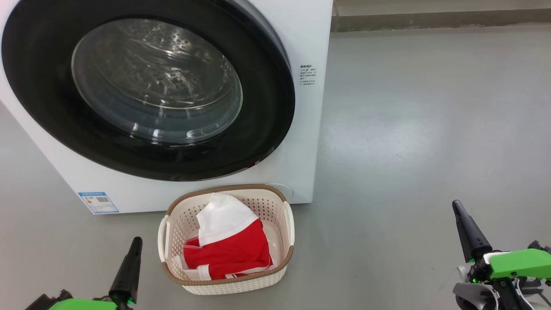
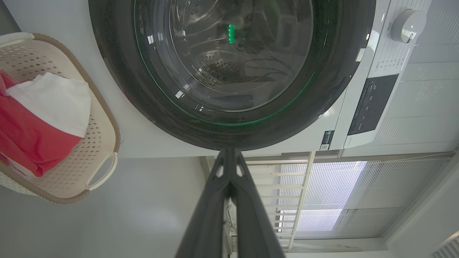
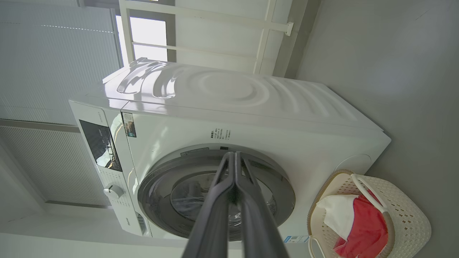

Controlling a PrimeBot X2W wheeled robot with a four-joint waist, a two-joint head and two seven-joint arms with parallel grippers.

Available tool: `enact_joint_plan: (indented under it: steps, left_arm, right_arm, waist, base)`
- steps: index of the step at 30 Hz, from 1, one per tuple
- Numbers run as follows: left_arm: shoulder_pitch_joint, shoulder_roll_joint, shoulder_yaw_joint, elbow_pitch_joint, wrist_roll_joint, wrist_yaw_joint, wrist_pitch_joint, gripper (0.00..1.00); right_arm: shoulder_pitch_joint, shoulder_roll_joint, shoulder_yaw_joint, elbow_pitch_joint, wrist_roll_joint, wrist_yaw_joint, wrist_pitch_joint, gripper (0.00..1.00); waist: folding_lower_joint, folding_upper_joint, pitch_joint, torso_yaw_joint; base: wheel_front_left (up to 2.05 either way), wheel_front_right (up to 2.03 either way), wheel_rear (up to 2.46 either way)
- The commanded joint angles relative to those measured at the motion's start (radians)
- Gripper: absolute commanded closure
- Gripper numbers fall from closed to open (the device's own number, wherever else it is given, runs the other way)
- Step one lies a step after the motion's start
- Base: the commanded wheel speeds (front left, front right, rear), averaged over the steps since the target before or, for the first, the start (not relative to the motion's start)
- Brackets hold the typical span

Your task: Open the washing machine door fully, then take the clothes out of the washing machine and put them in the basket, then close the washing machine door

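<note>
Left tool, right tool both pinched together (empty), clothes in basket, washing machine door closed

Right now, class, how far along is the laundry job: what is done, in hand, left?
Done: the clothes lie in the basket, and the washing machine door looks shut against the washing machine, no fabric visible through its glass. In hand: nothing; the left gripper and right gripper are shut and empty. Left: apparently nothing.
</note>
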Motion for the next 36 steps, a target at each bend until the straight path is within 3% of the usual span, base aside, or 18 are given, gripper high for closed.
enact_joint_plan:
  steps: [1,36]
  left_arm:
    - [-0.044,0.009,0.037,-0.021,-0.011,-0.007,0.009,1.0]
    - [-0.044,0.007,0.04,-0.021,-0.008,-0.007,0.012,1.0]
  right_arm:
    - [-0.044,-0.005,0.012,-0.03,0.002,-0.001,0.005,1.0]
    - [-0.044,-0.004,0.01,-0.03,0.001,-0.001,0.006,1.0]
  waist:
    - [0.0,0.0,0.0,0.0]
    - [0.0,0.0,0.0,0.0]
  base:
    - [0.0,0.0,0.0]
    - [0.0,0.0,0.0]
